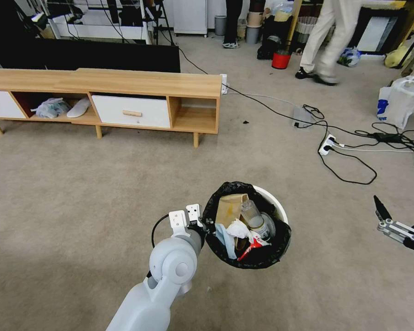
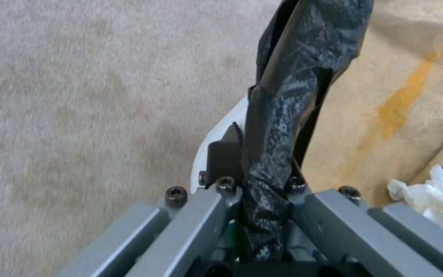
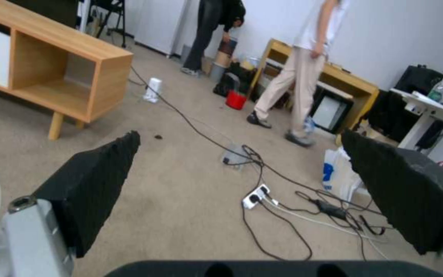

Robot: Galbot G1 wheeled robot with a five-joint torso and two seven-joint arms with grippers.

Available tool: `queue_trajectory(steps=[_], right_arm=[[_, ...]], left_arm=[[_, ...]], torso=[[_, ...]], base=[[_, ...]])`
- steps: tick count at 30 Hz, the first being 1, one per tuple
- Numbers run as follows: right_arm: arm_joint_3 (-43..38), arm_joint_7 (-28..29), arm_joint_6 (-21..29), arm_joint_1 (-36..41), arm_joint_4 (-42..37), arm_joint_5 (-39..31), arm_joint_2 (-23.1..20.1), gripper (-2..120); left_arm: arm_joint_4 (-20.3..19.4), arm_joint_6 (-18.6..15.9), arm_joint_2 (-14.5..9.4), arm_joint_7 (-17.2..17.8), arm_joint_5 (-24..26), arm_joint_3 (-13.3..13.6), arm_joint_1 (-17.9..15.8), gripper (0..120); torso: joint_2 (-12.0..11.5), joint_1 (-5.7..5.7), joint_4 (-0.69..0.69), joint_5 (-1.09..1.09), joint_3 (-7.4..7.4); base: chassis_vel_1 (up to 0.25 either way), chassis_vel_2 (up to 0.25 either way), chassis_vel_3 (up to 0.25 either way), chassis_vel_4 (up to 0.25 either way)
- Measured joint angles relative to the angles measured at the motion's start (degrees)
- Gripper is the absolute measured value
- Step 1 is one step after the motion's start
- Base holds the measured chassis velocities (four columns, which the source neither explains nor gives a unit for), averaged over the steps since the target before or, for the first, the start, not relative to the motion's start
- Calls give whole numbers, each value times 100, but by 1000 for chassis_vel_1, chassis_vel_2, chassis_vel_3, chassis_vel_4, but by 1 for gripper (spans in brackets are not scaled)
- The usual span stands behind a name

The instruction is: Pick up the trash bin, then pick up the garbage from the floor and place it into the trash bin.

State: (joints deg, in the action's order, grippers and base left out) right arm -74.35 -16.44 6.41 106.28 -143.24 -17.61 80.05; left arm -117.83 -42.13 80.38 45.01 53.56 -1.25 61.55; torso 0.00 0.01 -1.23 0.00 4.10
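Note:
The trash bin, white with a black bag over its rim, is in the lower middle of the head view above the beige floor. My left gripper is shut at its near-left rim; in the left wrist view the gripper pinches only the black bag. Inside the bin lies garbage: a brown paper bag, a clear bottle, white tissue and a red-and-white piece. My right gripper hangs open and empty to the right of the bin, its fingers spread wide.
A low wooden cabinet stands at the back left. Black cables and power strips lie across the carpet at the right. A white plastic bag with blue print and a red bucket stand farther back, where people are walking.

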Motion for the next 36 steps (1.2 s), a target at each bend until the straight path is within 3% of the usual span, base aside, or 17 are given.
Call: queue_trajectory(steps=[36], right_arm=[[56, -6, -88, 5, 0, 125, 33, 100]], left_arm=[[-13, 0, -25, -6, -13, -8, 29, 1]], torso=[[-1, 1, 1, 0, 1]], base=[[-152, 154, 156, -148]])
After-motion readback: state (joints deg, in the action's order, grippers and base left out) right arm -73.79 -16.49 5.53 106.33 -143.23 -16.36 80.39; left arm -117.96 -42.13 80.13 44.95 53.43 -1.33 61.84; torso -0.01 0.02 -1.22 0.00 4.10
